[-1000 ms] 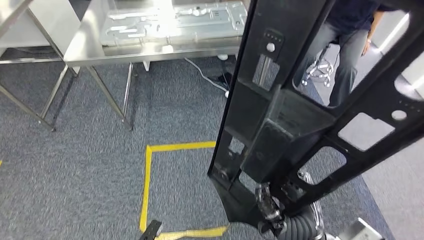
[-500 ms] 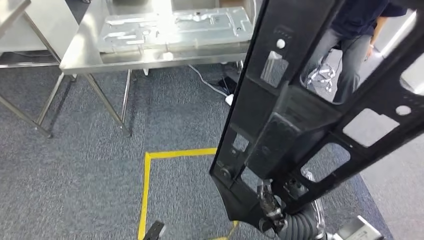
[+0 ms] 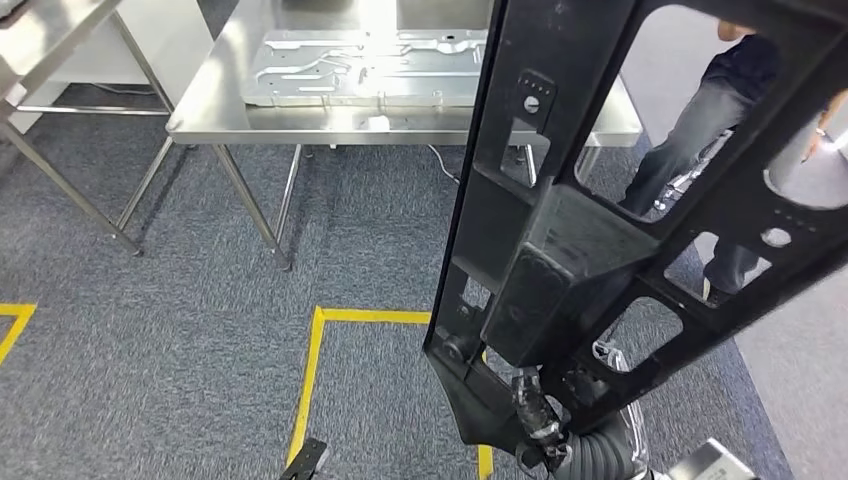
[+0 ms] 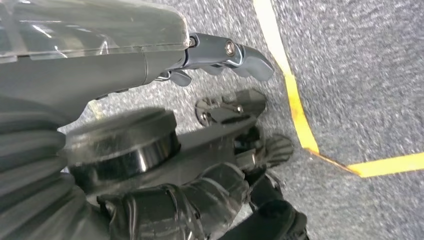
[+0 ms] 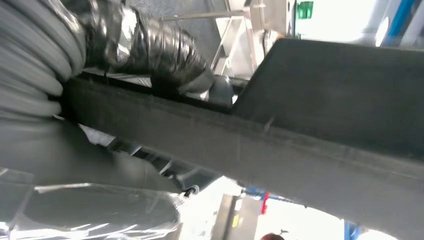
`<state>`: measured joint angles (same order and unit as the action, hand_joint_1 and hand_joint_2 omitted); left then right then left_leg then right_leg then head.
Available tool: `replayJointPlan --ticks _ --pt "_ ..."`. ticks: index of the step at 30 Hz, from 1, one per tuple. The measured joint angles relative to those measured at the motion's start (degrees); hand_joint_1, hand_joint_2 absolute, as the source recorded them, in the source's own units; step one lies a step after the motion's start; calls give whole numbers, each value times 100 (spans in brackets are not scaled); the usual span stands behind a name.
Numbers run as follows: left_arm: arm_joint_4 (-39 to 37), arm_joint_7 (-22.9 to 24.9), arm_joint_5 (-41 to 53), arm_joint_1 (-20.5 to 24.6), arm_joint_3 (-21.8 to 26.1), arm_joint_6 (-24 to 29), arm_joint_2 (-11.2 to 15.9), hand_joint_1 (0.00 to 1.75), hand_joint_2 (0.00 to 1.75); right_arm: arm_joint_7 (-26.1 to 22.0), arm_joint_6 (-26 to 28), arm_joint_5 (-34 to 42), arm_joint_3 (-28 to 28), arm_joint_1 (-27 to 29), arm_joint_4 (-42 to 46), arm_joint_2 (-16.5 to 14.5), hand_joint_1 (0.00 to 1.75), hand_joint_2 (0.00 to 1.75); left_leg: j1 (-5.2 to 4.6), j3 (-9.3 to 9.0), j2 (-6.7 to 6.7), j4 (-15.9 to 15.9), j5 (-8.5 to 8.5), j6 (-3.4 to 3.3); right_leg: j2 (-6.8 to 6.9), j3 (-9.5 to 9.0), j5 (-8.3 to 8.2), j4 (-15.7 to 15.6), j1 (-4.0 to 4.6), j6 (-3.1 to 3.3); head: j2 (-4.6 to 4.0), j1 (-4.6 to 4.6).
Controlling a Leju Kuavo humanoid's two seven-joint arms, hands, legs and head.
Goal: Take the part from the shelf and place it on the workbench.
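Observation:
My right hand (image 3: pixel 537 415) grips the lower end of the part (image 3: pixel 560 230), a large black plastic frame with open windows that stands tilted up across the right half of the head view. In the right wrist view my taped dark thumb wraps over the part's edge (image 5: pixel 325 125). My left hand (image 3: pixel 305 462) hangs low over the carpet, holding nothing; its black taped thumb stands apart from the grey fingers. The steel workbench (image 3: pixel 215 110) stands ahead, at the top of the head view, partly hidden by the part.
A silver stamped metal panel (image 3: pixel 370 65) lies on the workbench. Another steel frame table (image 3: pixel 60 40) stands at the far left. A person (image 3: pixel 700 130) stands beyond the part on the right. Yellow tape (image 3: pixel 310 380) marks a square on the grey carpet.
The camera has turned: the workbench, tape and person have shifted right in the picture and a second tape corner shows at the left. The part stays in my right hand.

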<state>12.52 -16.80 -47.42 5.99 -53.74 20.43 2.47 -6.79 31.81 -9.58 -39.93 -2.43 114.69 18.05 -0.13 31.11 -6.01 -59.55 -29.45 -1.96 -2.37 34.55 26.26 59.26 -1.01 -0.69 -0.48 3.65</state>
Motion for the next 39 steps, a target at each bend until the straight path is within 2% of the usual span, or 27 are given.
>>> replayJointPlan --ticks 2,4,5,6,7,8,10,12,14,16,17,18,20,21,22,23,25,26,28,29,31,32,34,36,37,38,39 --pt "0 2 1 0 -4 1 1 0 175 -3 4 2 0 -3 -1 -6 175 175 -3 137 234 -311 -140 44 95 -121 37 -42 -9 83 0 25" --pt "1 3 1 20 -8 -1 -2 0 175 -12 14 24 0 -1 -1 -14 175 175 11 542 471 -993 -416 103 185 -212 91 -60 -11 119 0 54" --pt "2 4 1 26 -10 -3 -4 0 175 -15 21 42 0 2 -1 -15 175 175 27 776 515 -1340 -528 132 227 -246 124 -60 -11 122 0 56" --pt "2 8 1 22 -14 -4 -6 0 175 -20 25 63 0 9 -1 -15 175 175 42 953 536 -1553 -556 156 256 -283 160 -60 -14 117 0 57" --pt "2 13 1 11 -16 -6 -7 0 175 -27 27 81 0 13 -1 -15 175 175 55 1030 548 -1554 -465 171 275 -332 201 -59 -20 108 0 59" --pt "2 19 1 1 -18 -7 -7 0 175 -38 28 93 0 14 -1 -15 175 175 66 998 558 -1345 -270 176 289 -392 244 -59 -29 95 0 59" --pt "2 26 1 -10 -19 -8 -5 0 175 -76 27 111 0 14 -1 -15 175 175 68 743 589 -596 223 165 310 -514 340 -62 -46 50 0 57" --pt "2 29 1 3 -21 -8 -4 0 175 -115 28 136 0 11 -1 -15 175 175 28 571 616 -142 270 130 323 -572 423 -72 -43 -23 0 63" --pt "2 33 0 -2 -24 -8 -3 0 175 -138 29 175 0 12 -1 -16 175 175 7 532 612 -60 181 62 331 -629 449 -56 -21 -108 0 67" --pt "1 37 -1 -23 -25 -6 0 0 175 -158 30 210 1 17 -1 -17 175 175 24 425 592 -8 265 -23 324 -667 487 37 -26 -167 0 61" --pt "1 38 -1 -19 -25 -6 2 0 175 -175 30 219 2 16 -1 -17 175 175 24 357 581 1 262 -62 312 -602 556 192 -32 -180 0 58" --pt "2 38 -1 -6 -25 -5 2 0 175 -191 30 222 3 13 -1 -17 175 175 23 314 572 12 249 -94 298 -460 662 453 -32 -189 0 51" --pt "2 38 0 15 -25 -5 2 0 175 -210 30 225 4 15 -1 -18 175 175 7 265 554 12 199 -140 274 -20 939 1125 -12 -192 0 41" --pt "2 38 0 13 -26 -5 2 0 175 -213 29 230 4 22 -2 -19 175 175 -5 233 543 12 165 -153 268 189 1030 1353 -4 -188 0 38" --pt "2 39 0 5 -26 -5 2 0 175 -213 28 234 4 29 -2 -19 175 175 -19 189 531 12 124 -160 264 323 1035 1417 0 -177 0 39" --pt "2 40 -1 -4 -27 -5 2 0 175 -213 27 239 5 34 -3 -19 175 175 -31 132 516 12 80 -161 260 368 923 1299 3 -156 0 39" --pt "2 43 -1 -11 -27 -7 -1 0 175 -215 25 244 6 41 -4 -17 175 175 -46 12 492 14 -16 -149 245 255 396 679 31 -84 0 39" --pt "2 43 -1 -7 -27 -8 -4 0 175 -218 23 248 7 43 -6 -17 175 175 -50 -35 478 11 -59 -134 241 202 226 400 57 -47 0 43" --pt "2 43 -1 6 -27 -10 -9 0 175 -224 21 252 7 51 -7 -18 175 175 -46 -78 463 -9 -122 -76 234 140 80 133 104 20 0 52" --pt "2 43 -1 10 -27 -10 -10 0 175 -225 21 254 7 52 -5 -19 175 175 -47 -107 459 -27 -125 -41 239 122 111 104 114 46 0 56" --pt "2 42 -1 7 -28 -10 -11 0 175 -225 17 254 7 54 -1 -18 175 175 -36 -131 481 -136 -160 18 243 -17 33 24 90 110 0 57" --pt "2 42 -1 11 -29 -10 -12 0 175 -226 14 254 7 50 -1 -21 175 175 -30 -79 494 -274 -202 43 249 -93 43 -2 77 138 0 65" --pt "2 42 -2 31 -30 -16 -12 0 175 -232 9 254 8 42 1 -33 175 175 -6 246 513 -840 -392 99 258 -198 83 -29 66 175 0 76" --pt "2 41 -7 26 -29 -25 -13 0 175 -233 8 254 9 45 0 -41 175 175 26 693 524 -1425 -649 154 256 -260 150 -31 60 184 0 82" --pt "2 42 -11 12 -30 -29 -13 0 175 -232 7 255 9 51 -1 -41 175 175 41 843 532 -1526 -711 178 250 -306 193 -31 54 179 0 85" --pt "2 42 -15 -1 -30 -32 -13 0 175 -232 7 255 9 54 -1 -42 175 175 54 907 541 -1446 -661 197 242 -367 243 -31 44 168 0 85" --pt "2 42 -18 -11 -30 -36 -13 0 175 -232 5 255 9 56 -1 -42 175 175 64 891 552 -1197 -483 212 237 -444 301 -31 32 151 0 86"
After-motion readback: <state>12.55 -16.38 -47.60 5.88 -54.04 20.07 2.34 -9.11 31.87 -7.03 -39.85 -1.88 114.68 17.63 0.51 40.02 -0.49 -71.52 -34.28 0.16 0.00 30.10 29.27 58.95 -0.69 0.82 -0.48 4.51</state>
